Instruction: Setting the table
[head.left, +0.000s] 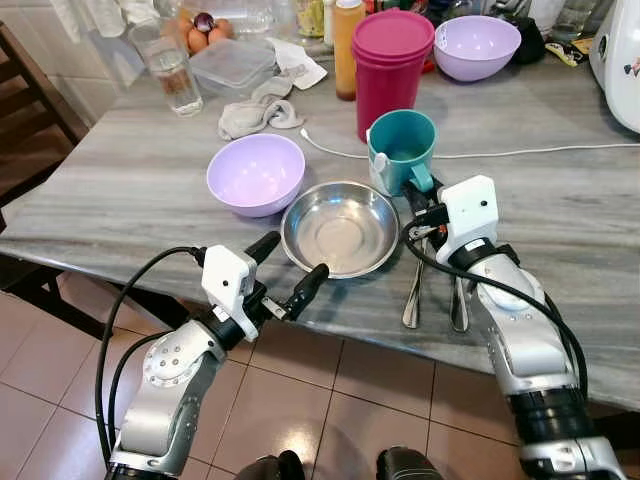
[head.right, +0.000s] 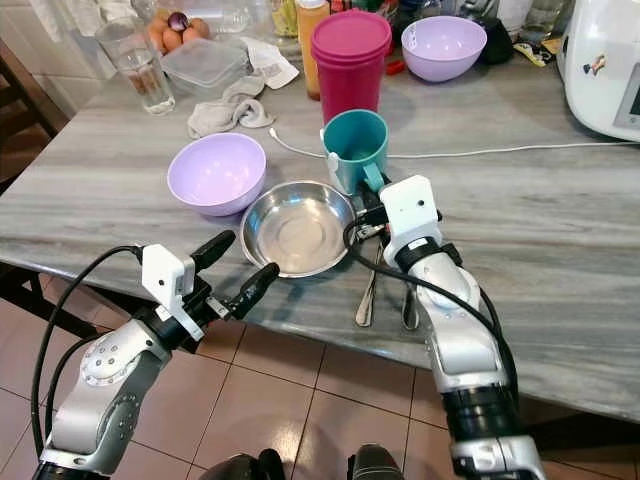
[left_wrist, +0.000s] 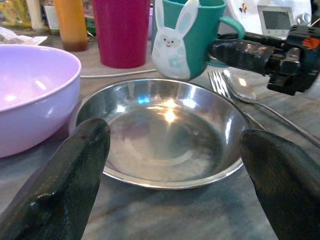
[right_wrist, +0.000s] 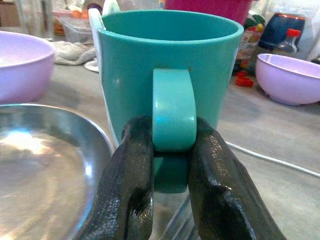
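Placement of the teal mug (head.left: 402, 148) is judged to be the step in hand, with the steel bowl (head.left: 341, 228) taken as landmark. Nearest, the left gripper (head.left: 287, 270) is held at the bowl's near rim, fingers spread wide and empty, just short of the table edge (head.left: 150, 285). Beside the bowl, on its right, a fork (head.left: 413, 290) and a spoon (head.left: 459, 300) are laid. Just behind the bowl's right rim the mug is held off the table, its handle pinched between the right gripper (right_wrist: 172, 150) fingers. Behind the bowl's left rim a lilac bowl (head.left: 256, 173) is seen. Next, lowering or a short shift clear of the rim is probably called for.
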